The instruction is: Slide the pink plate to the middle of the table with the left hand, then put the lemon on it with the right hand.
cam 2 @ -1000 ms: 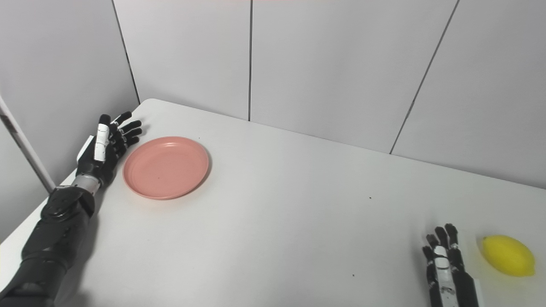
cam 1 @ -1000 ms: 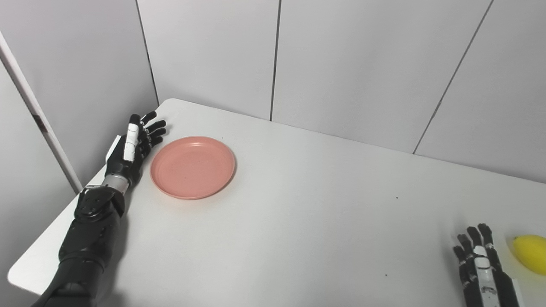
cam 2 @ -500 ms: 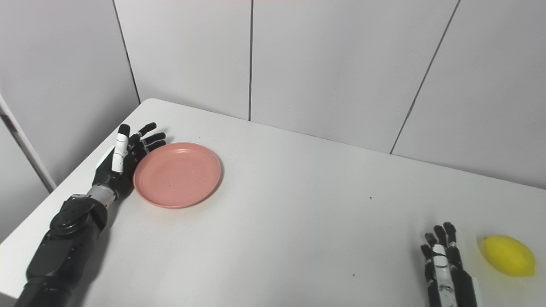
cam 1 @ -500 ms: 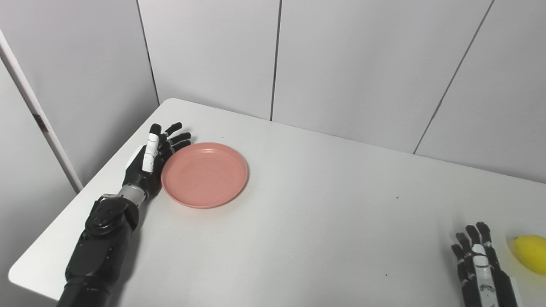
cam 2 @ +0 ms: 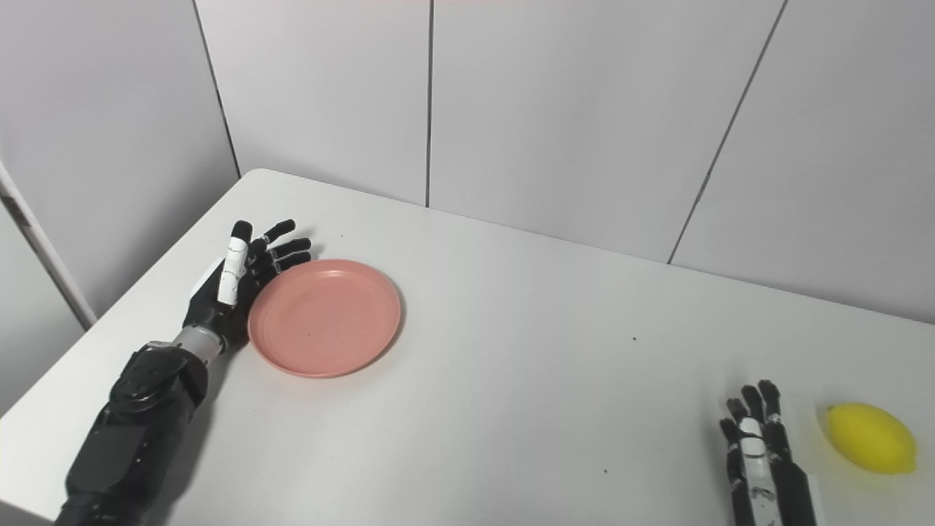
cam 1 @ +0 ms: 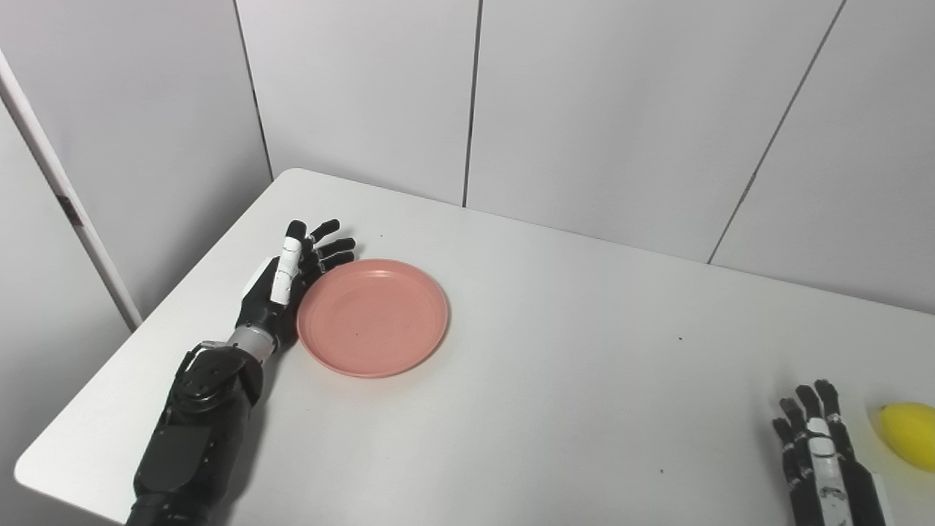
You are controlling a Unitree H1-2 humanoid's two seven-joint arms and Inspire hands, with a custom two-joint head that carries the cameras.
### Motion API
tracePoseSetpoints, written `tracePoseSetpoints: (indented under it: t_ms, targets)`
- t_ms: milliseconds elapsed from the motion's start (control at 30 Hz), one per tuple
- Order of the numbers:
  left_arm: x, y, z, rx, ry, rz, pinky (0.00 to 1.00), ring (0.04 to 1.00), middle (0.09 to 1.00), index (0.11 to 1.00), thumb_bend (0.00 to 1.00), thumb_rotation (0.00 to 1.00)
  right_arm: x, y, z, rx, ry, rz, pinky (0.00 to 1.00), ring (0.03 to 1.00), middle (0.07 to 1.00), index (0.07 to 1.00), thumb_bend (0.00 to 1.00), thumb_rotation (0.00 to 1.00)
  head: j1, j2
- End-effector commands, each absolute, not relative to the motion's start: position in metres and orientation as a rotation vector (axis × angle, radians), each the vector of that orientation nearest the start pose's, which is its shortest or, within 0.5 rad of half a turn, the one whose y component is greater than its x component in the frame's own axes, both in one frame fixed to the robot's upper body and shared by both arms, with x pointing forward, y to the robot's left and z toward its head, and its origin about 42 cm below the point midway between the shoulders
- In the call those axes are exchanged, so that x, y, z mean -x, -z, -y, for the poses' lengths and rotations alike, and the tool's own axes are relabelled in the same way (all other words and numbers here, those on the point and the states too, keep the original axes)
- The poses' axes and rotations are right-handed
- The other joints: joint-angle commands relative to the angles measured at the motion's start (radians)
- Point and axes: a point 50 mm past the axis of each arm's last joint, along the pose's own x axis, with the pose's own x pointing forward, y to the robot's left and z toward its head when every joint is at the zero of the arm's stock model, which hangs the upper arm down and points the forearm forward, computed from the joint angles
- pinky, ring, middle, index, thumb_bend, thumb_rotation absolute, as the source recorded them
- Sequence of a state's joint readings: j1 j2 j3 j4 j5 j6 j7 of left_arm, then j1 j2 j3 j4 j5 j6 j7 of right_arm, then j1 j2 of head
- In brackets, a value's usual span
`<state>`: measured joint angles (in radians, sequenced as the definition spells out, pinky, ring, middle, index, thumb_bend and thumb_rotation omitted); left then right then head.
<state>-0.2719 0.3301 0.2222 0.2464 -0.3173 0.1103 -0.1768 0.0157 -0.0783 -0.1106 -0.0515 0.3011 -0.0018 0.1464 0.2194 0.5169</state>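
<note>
A pink plate [cam 1: 372, 316] lies flat on the white table [cam 1: 555, 351], left of its middle. My left hand [cam 1: 285, 281] stands on edge with its palm against the plate's left rim, fingers straight and apart, holding nothing. A yellow lemon [cam 2: 869, 437] rests near the table's right front corner. My right hand [cam 2: 760, 456] lies just left of the lemon, a small gap between them, with its fingers extended and empty.
Grey panelled walls [cam 1: 584, 109] close off the back and left sides of the table. The table's rounded front left corner [cam 1: 29, 467] is near my left forearm.
My left hand has pushed the pink plate to the right and toward me across the table. The right hand and the lemon have stayed where they were.
</note>
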Motion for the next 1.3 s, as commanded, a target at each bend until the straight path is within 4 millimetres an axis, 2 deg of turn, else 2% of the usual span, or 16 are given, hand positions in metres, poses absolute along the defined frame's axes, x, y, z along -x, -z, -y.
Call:
tracePoseSetpoints:
  t_ms: [0,333,800,1033,1267]
  targets:
    - [-0.372,-0.153,-0.354,0.051,0.001,0.008,0.83,0.819,0.811,0.861,0.96,1.0,-0.268,-0.089,0.25,-0.261,-0.04,0.001,1.0,0.979,0.985,0.998,0.69,0.68,-0.001,0.001]
    - [-0.375,-0.149,-0.336,0.042,0.026,-0.019,0.85,0.827,0.832,0.863,0.96,1.0,-0.269,-0.089,0.247,-0.256,-0.045,0.005,1.0,0.979,0.985,0.999,0.7,0.68,-0.007,-0.001]
    - [-0.371,-0.142,-0.311,0.018,0.022,-0.052,0.84,0.815,0.802,0.841,0.92,1.0,-0.269,-0.09,0.243,-0.257,-0.048,0.013,1.0,0.979,0.982,0.998,0.7,0.68,-0.016,-0.001]
    - [-0.367,-0.143,-0.284,0.04,-0.068,-0.068,0.88,0.815,0.781,0.839,0.88,1.0,-0.269,-0.09,0.241,-0.266,-0.039,0.003,1.0,0.974,0.976,0.996,0.69,0.66,-0.02,0.002]
    - [-0.363,-0.144,-0.263,0.055,-0.082,-0.09,0.9,0.82,0.804,0.858,0.9,1.0,-0.269,-0.091,0.24,-0.263,-0.041,0.013,1.0,0.974,0.976,0.994,0.71,0.67,-0.024,0.002]
